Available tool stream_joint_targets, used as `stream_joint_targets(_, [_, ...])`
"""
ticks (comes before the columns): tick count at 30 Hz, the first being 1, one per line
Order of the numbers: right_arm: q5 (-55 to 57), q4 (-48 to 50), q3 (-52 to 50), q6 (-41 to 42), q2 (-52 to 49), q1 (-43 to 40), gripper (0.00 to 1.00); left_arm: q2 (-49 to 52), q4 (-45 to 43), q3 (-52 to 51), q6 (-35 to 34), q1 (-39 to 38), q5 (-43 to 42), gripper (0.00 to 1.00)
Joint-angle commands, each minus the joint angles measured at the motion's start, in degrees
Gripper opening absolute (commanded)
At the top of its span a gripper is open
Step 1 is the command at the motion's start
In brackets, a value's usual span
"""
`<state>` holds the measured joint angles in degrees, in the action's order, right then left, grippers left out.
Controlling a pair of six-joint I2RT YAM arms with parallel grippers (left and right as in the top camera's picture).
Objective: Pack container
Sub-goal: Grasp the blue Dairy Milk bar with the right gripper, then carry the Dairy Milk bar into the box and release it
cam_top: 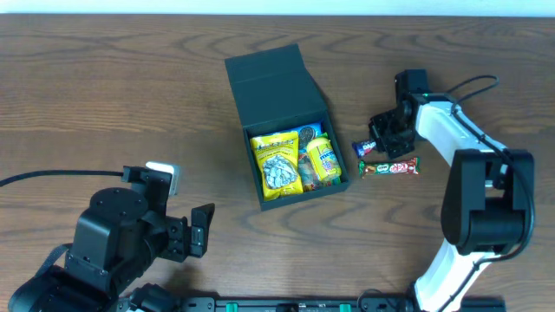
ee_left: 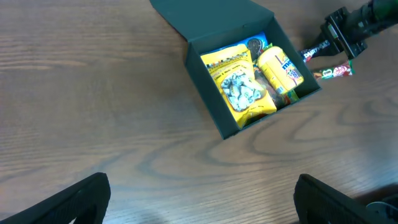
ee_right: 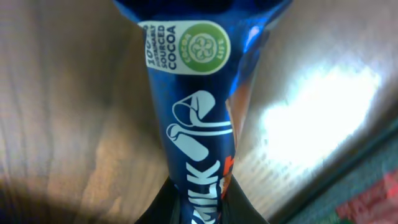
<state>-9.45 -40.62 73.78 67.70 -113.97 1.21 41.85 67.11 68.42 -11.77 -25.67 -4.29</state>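
The container (cam_top: 273,87) is sitting open at table centre, with yellow packets (cam_top: 282,165) already lying inside. At its three o'clock my right fingers (cam_top: 380,139) are pinching the blue bar (ee_right: 193,124), and the green-and-red bar (cam_top: 388,167) is waiting. My left fingers (ee_left: 68,202) are hanging released.

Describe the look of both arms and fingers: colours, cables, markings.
Left arm: all black, blocky, a small white-grey block on top, a black cable trailing off; black fingers. Right arm: white links, black joints, a thin black cable looping off it. No markings readable.
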Motion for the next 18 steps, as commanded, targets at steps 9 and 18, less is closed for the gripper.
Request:
stream_joint_targets(9, [-8.79,-7.48,18.75,-43.5,-0.68,1.64,0.02,-0.13,0.13,1.27,0.04,0.13,0.28,0.95])
stream_joint_targets(18, [-5.27,-15.65,31.82,-79.43,-0.68,12.63,0.02,-0.13,0.15,1.27,0.22,0.13,0.26,0.95])
